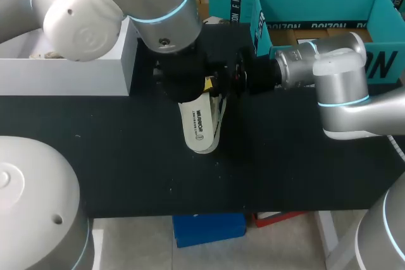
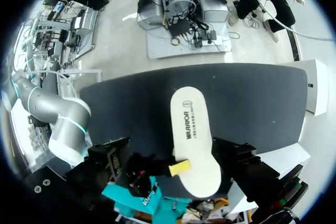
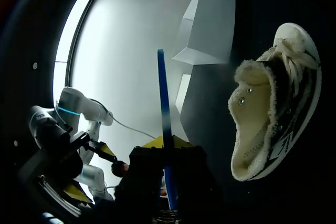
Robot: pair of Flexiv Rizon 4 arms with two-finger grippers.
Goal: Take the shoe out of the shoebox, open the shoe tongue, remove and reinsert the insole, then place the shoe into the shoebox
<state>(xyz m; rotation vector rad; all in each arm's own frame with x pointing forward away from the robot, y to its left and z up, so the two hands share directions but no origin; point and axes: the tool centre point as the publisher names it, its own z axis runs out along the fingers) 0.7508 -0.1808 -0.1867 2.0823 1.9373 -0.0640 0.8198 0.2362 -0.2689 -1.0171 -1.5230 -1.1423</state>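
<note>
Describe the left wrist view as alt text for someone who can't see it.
A white insole, printed side showing, is held over the black table. The right gripper pinches it at one end, with a yellow tip resting on it. The right arm comes in alongside.

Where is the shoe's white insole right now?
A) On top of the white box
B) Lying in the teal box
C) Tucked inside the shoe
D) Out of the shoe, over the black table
D. The insole shows its whole white face in the left wrist view, with the right arm's jaws pinching one end. The right wrist view shows the shoe lying apart from it on the table, its fleecy inside open.
</note>
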